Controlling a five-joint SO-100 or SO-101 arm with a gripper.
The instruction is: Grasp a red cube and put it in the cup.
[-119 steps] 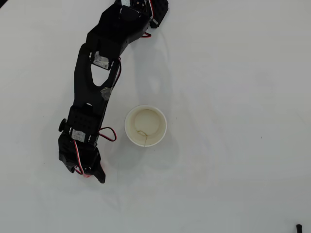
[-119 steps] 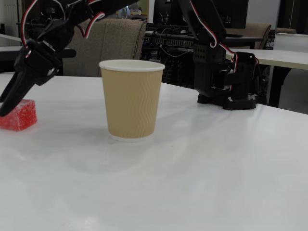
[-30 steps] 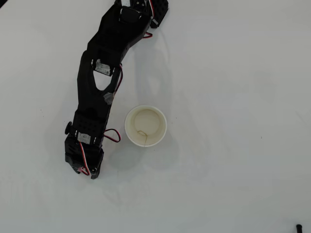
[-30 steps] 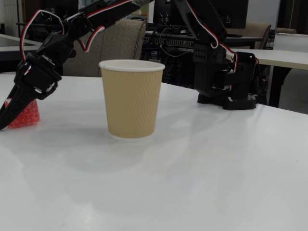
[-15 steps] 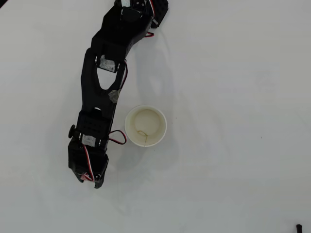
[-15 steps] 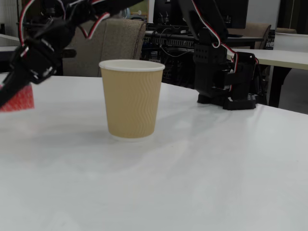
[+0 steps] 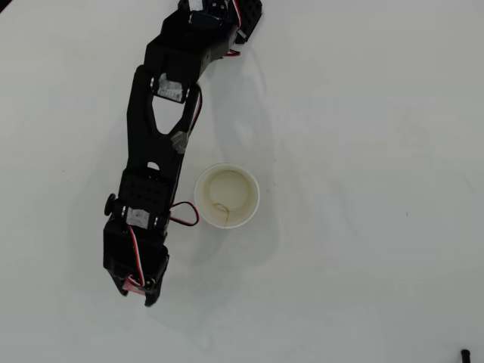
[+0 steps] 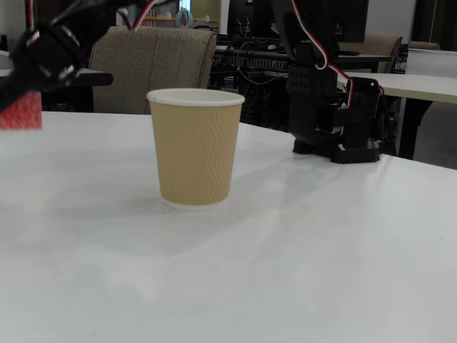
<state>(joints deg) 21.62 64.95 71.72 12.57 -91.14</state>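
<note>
In the fixed view the red cube, a small blurred block with pale speckling, hangs in the air at the left edge, clear of the white table and pinched by the gripper. From overhead only a red sliver shows under the black fingertips. The tan ribbed cup stands upright, apart to the right, its cream inside without a cube.

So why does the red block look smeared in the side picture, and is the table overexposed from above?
In the fixed view the red cube and gripper are motion-blurred; the cup is sharp. In the overhead view the table is bright, shadows faint.
</note>
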